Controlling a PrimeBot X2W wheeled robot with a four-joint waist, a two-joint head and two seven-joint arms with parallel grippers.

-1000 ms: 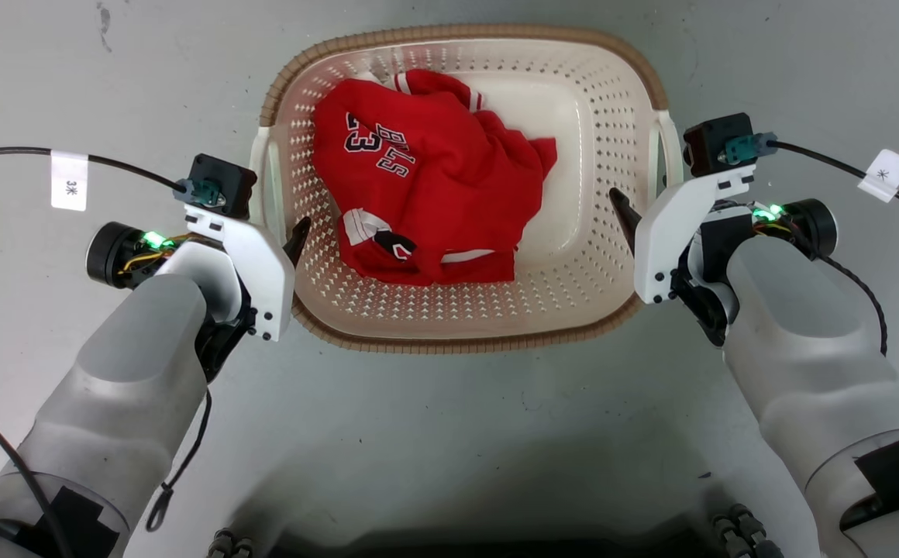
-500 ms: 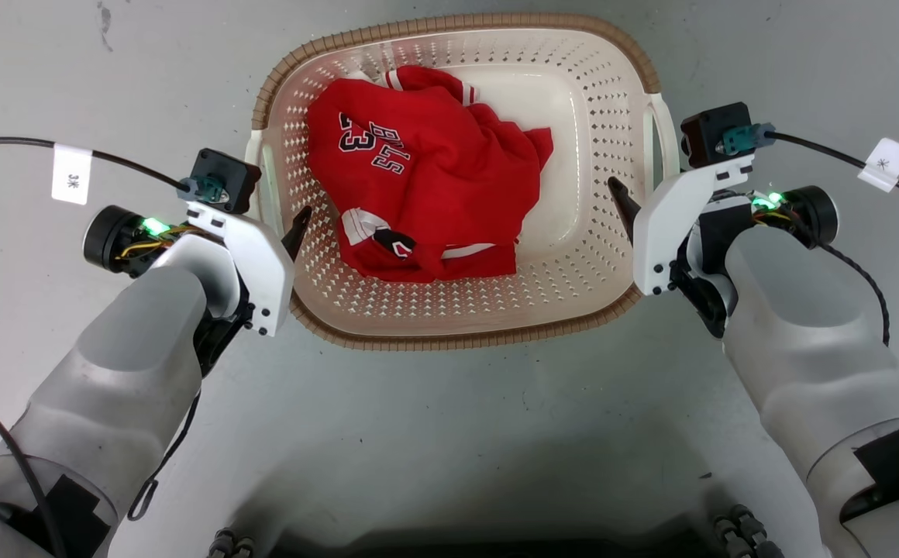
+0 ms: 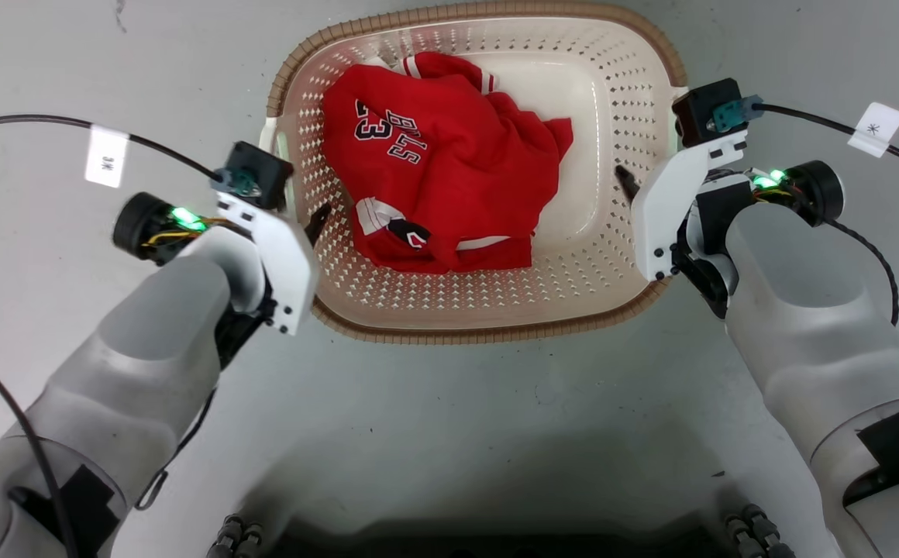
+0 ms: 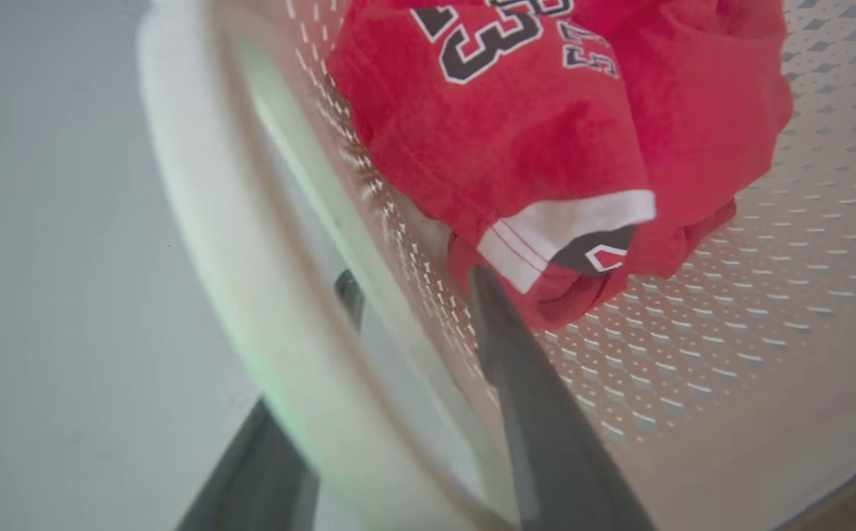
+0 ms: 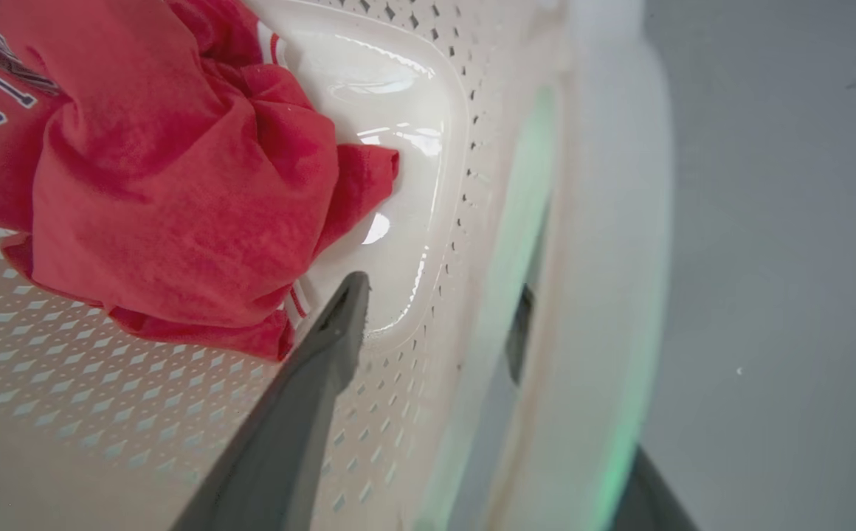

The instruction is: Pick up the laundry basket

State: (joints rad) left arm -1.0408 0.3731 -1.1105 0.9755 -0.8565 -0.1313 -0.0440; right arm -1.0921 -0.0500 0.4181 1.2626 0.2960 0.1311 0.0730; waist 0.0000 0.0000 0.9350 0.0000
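The cream-white laundry basket point(image 3: 480, 335) with its brown rim sits on the grey floor, holding a crumpled red jersey point(image 3: 434, 163). My left gripper point(image 3: 298, 213) straddles its left wall at the white handle: in the left wrist view one dark finger point(image 4: 502, 346) lies inside against the perforated wall and the other point(image 4: 350, 291) shows outside, behind the handle. My right gripper point(image 3: 647, 167) straddles the right wall in the same way, inner finger point(image 5: 339, 324) inside and outer finger point(image 5: 520, 332) behind the handle. Both sets of jaws stand partly open, closing on wall and handle.
Bare grey floor point(image 3: 449, 434) surrounds the basket. Black cables with white tags point(image 3: 106, 157) trail from both wrists. My own dark base point(image 3: 480, 542) shows at the bottom edge.
The whole picture has shifted slightly right, so the camera moved. Both arms and the basket keep the same relation; the grippers, open before, are now closing at the side walls.
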